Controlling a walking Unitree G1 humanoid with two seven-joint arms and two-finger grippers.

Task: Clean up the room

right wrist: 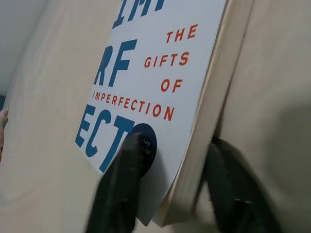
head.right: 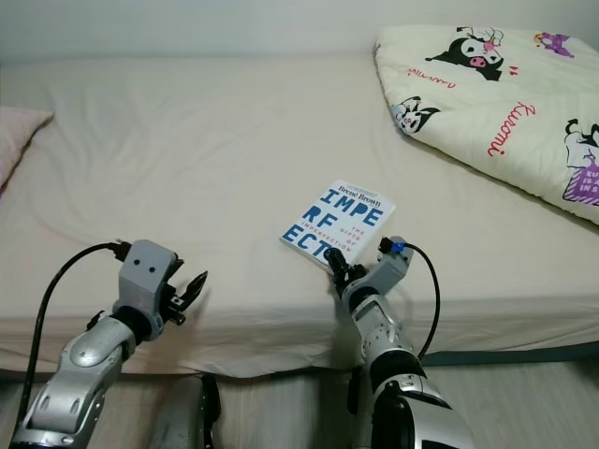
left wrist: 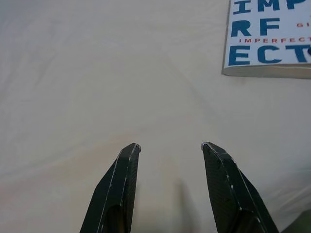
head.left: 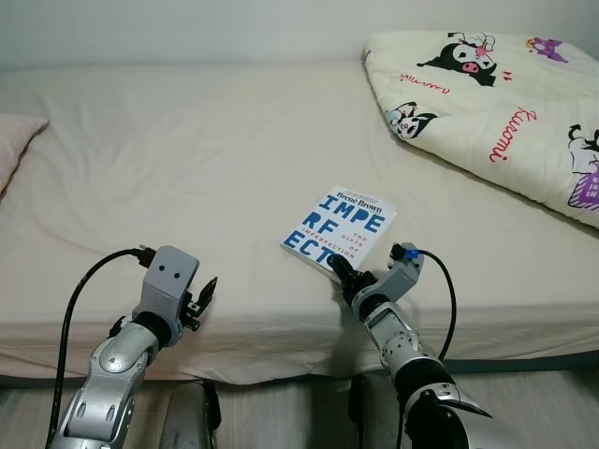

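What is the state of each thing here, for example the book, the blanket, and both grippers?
Book: closed, front cover up, lying near the front edge of the bed, its near corner between the right gripper's fingers.
Blanket: folded, lying on the far right part of the bed.
Pillow: lying at the left edge of the bed.
Right gripper: one finger on the cover, one at the book's side.
Left gripper: open, holding nothing, above the sheet.

Book point(right wrist: 160, 92) top cut off in right wrist view; quilt point(head.left: 496, 103) cropped at right.
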